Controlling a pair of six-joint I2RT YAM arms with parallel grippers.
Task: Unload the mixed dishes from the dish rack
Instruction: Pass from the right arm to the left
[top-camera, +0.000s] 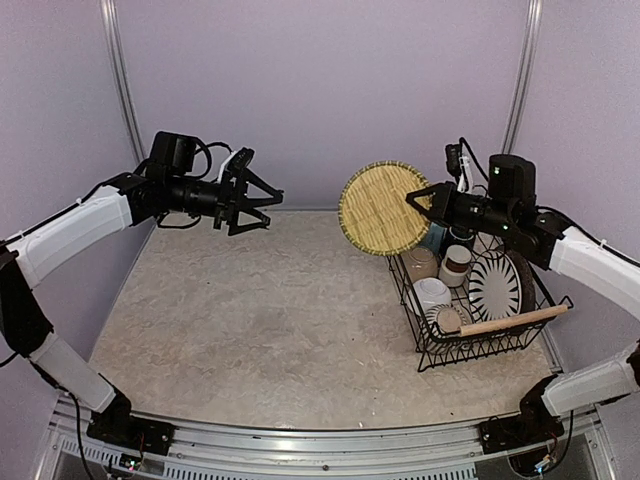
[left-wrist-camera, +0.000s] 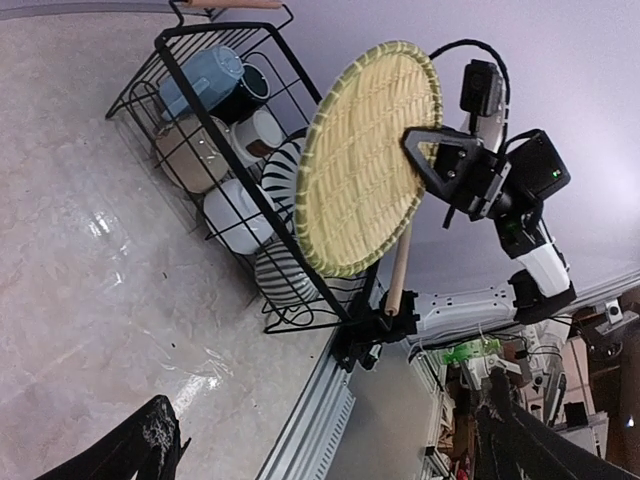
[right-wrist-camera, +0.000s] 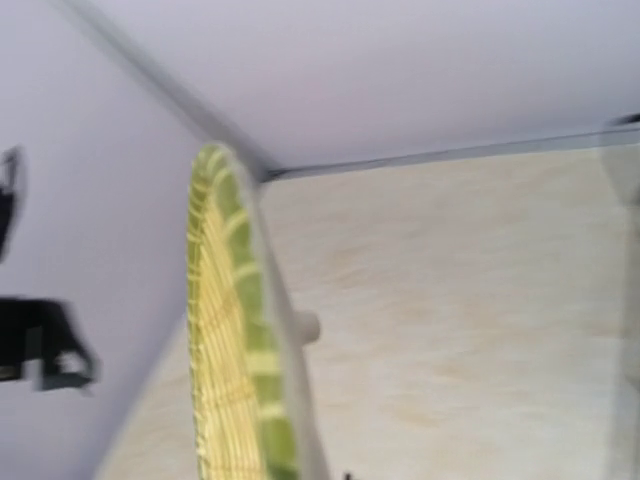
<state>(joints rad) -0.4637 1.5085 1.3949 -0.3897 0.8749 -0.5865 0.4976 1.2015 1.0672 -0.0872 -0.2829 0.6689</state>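
My right gripper (top-camera: 424, 203) is shut on the rim of a round woven bamboo plate (top-camera: 385, 208), holding it upright in the air above the left end of the dish rack (top-camera: 480, 348). The right wrist view shows this plate (right-wrist-camera: 225, 350) edge-on and blurred. The black wire rack holds a black-and-white striped plate (top-camera: 494, 287), a light blue mug (left-wrist-camera: 200, 75), a brown-white cup (top-camera: 456, 262), a beige cup (top-camera: 420, 263) and white bowls (top-camera: 432, 293). My left gripper (top-camera: 262, 205) hangs open and empty high over the table's far left, pointing toward the rack.
A light wooden rod handle (top-camera: 515, 320) spans the rack's near end. The rack stands against the right wall on the pale table (top-camera: 270, 320). Purple walls close in the back and sides. A metal rail (top-camera: 300, 445) runs along the near edge.
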